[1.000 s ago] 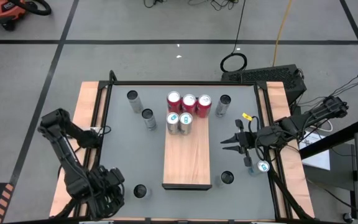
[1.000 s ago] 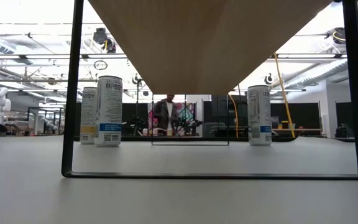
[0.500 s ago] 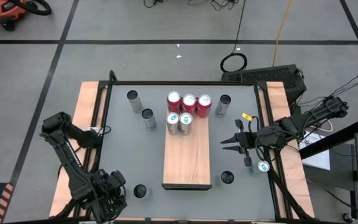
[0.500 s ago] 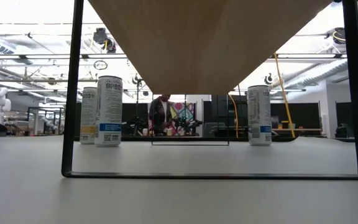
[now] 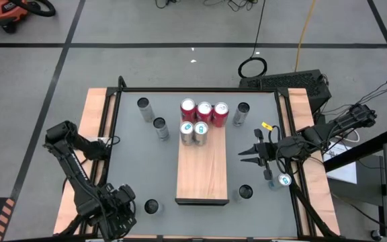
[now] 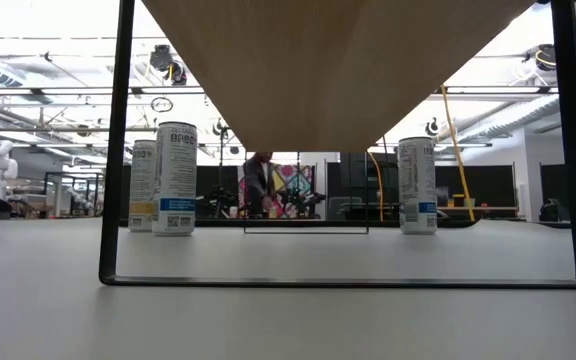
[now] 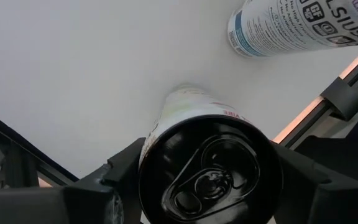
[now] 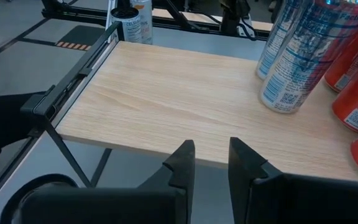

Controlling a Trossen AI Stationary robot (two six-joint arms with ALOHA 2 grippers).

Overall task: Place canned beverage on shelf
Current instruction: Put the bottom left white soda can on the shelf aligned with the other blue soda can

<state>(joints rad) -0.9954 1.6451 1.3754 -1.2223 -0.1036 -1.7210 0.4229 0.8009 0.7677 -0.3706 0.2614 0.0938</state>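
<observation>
Your left gripper (image 5: pixel 116 205) is sitting at the tabletop's near-left corner, around an upright dark-topped can (image 7: pixel 210 174); it is gripping it. Your right gripper (image 8: pixel 210 163) is hovering clenched and empty beside the right edge of the shelf (image 5: pixel 202 171), which is lying mid-tabletop and carrying three red cans (image 5: pixel 204 111) and two silver cans (image 5: pixel 193 131) at its far end
</observation>
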